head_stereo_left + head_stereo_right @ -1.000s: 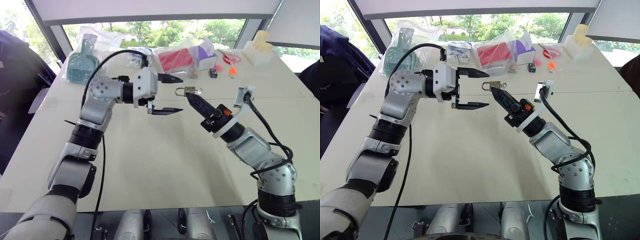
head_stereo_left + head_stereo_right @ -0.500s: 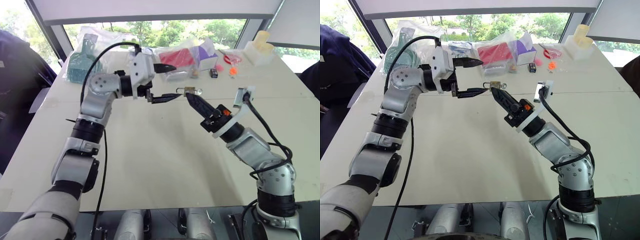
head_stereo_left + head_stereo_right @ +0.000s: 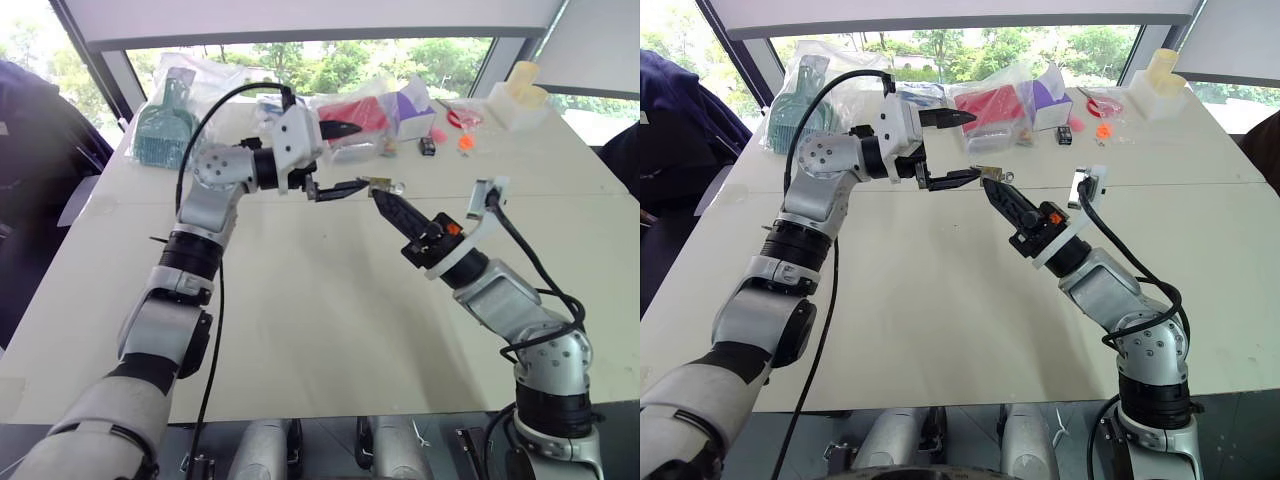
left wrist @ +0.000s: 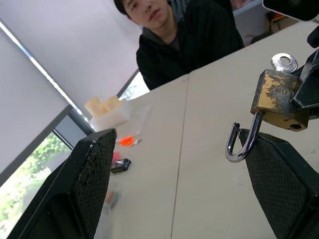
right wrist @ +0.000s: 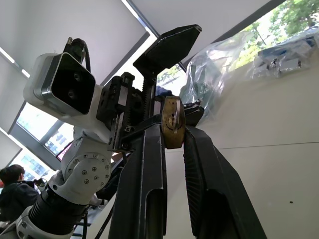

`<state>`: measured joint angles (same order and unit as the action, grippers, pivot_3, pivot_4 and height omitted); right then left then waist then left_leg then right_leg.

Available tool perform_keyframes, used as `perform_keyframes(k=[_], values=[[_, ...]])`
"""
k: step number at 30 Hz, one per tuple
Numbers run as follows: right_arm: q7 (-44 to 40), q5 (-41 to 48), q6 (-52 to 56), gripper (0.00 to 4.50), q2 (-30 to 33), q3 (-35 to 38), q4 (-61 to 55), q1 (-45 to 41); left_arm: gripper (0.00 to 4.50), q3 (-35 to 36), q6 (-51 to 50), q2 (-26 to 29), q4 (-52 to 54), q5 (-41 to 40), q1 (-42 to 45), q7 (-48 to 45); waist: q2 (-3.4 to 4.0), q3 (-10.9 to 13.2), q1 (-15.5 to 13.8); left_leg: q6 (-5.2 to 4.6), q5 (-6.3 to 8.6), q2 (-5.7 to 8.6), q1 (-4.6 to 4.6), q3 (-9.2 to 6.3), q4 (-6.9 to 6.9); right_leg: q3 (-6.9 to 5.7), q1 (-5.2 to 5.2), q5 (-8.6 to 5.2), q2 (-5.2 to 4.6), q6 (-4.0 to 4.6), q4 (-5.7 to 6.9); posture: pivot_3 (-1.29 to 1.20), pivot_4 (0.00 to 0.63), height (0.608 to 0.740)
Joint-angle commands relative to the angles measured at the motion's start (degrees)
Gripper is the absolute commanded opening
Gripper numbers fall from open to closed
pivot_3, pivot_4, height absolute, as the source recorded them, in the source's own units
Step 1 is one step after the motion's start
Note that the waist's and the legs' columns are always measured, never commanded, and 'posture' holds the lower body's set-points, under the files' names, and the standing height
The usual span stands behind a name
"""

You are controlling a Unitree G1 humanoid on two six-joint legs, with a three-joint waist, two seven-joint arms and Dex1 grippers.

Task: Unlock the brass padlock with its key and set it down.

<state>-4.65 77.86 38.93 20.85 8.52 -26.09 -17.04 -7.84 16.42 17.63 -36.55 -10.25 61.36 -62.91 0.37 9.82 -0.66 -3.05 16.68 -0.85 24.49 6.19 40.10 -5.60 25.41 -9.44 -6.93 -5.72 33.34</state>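
Brass padlock (image 4: 279,99) pinched in right tool (image 5: 173,130) above bench (image 3: 330,330) | key (image 4: 284,62) in lock | left tool (image 3: 960,148) wide at shackle | risk: nudge twists padlock loose

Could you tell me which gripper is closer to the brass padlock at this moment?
Right: the right gripper is shut on the brass padlock; the open left gripper sits beside its shackle.

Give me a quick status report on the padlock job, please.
Right gripper shut on the brass padlock, held above the table. The key in the lock, shackle hanging open. Left gripper jaws wide, flanking the shackle. Nothing in the way.
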Motion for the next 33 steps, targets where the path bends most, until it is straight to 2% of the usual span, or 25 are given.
perform_keyframes(k=[1, 12, 17, 21, 26, 29, 33], values=[[-0.5, 1.1, -0.5, 0.03, -0.5, 0.6, -2.9, 0.0, 4.02, 1.9, 2.5, -0.5, -1.1, 0.7, 3.0, 2.5, 0.0, 0.0, -0.1, 0.0, 0.0, 0.0, 0.0, 0.0, 0.0, 0.0, 0.0, 0.0, 0.0, 0.0, 0.0, 0.0, 0.15, 0.735], [-0.7, 1.0, -0.6, 0.03, -0.7, 0.5, -2.5, 0.5, 4.02, 1.3, 3.4, -0.1, -1.8, 1.3, 1.9, 2.9, 0.0, 0.0, 0.0, 0.0, 0.0, 0.0, 0.0, 0.0, 0.0, 0.0, 0.0, 0.0, 0.0, 0.0, 0.0, 0.0, 0.15, 0.735], [1.0, 1.3, 1.2, 0.03, 0.0, 0.3, -0.4, 1.2, 4.02, 0.3, -2.0, 3.6, -0.8, 2.1, -2.1, 0.1, 0.01, 0.0, 0.2, 0.0, 0.0, 0.0, -0.02, 0.0, 0.0, 0.0, 0.0, 0.0, 0.0, 0.0, 0.01, 0.0, 0.15, 0.735], [4.1, 0.6, 5.2, 0.03, 0.2, -0.9, 5.3, 1.6, 4.02, 0.1, -14.6, 9.0, 8.3, -1.2, -9.4, -6.4, 0.01, 0.0, 1.3, 0.0, 0.0, -0.03, -0.06, 0.0, -0.04, 0.0, 0.02, 0.0, 0.0, 0.0, 0.13, 0.0, 0.15, 0.735], [8.0, 1.8, 9.6, 0.03, -2.7, -0.7, 17.7, -2.1, 4.02, 1.8, -34.2, 15.6, 28.3, -8.2, -21.5, -8.5, 0.01, 0.0, 1.6, 0.02, -0.01, -0.03, -0.02, -0.02, -0.01, 0.03, 0.02, 0.0, -0.01, 0.01, 0.29, 0.0, 0.15, 0.735], [7.3, 0.0, 11.6, 0.03, -3.6, -0.6, 23.6, -5.2, 4.02, 2.9, -39.7, 17.6, 36.1, -10.1, -26.6, -6.1, 0.05, 0.0, 1.4, 0.02, -0.01, -0.03, -0.06, -0.01, -0.02, 0.09, 0.03, -0.01, -0.01, 0.01, 0.16, 0.0, 0.15, 0.735], [6.1, -5.1, 14.7, 0.03, -2.9, -1.8, 29.7, -8.4, 4.02, 4.2, -43.8, 18.1, 41.3, -11.4, -29.9, -2.3, 0.05, 0.0, 1.2, 0.04, -0.01, -0.02, -0.05, -0.01, -0.02, 0.08, 0.04, -0.02, -0.01, 0.02, 0.14, 0.0, 0.15, 0.735]])
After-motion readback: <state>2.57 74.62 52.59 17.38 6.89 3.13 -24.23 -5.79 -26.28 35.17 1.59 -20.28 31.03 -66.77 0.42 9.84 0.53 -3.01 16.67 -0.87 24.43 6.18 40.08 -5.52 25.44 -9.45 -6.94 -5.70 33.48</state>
